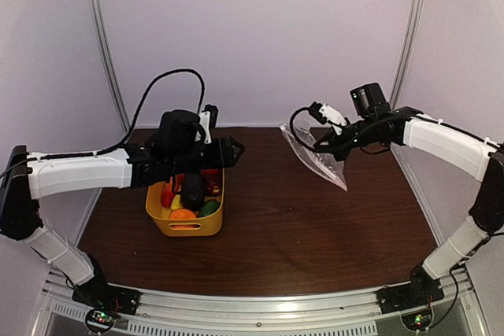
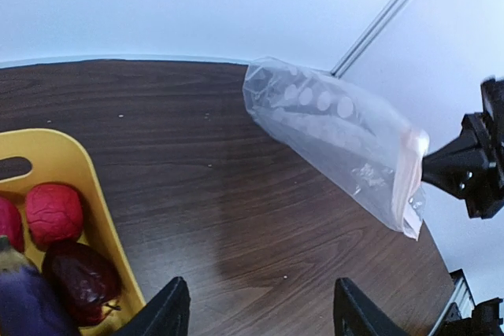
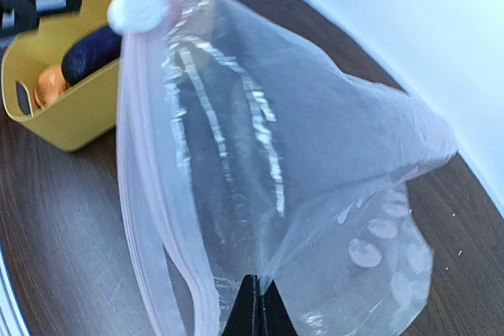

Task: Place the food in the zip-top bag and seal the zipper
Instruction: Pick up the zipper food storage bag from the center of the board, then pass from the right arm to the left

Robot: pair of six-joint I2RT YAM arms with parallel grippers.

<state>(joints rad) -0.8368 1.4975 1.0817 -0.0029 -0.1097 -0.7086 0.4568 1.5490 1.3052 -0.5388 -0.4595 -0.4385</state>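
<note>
Yellow basket (image 3: 71, 116) to the left of the zip-top bag (image 3: 315, 194), food (image 3: 49, 84) clearly visible

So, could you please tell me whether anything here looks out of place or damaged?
Nothing looks spilled or damaged. The zip-top bag hangs crumpled and tilted from the shut right gripper, pinched near its mouth. The food sits inside the yellow basket.
</note>
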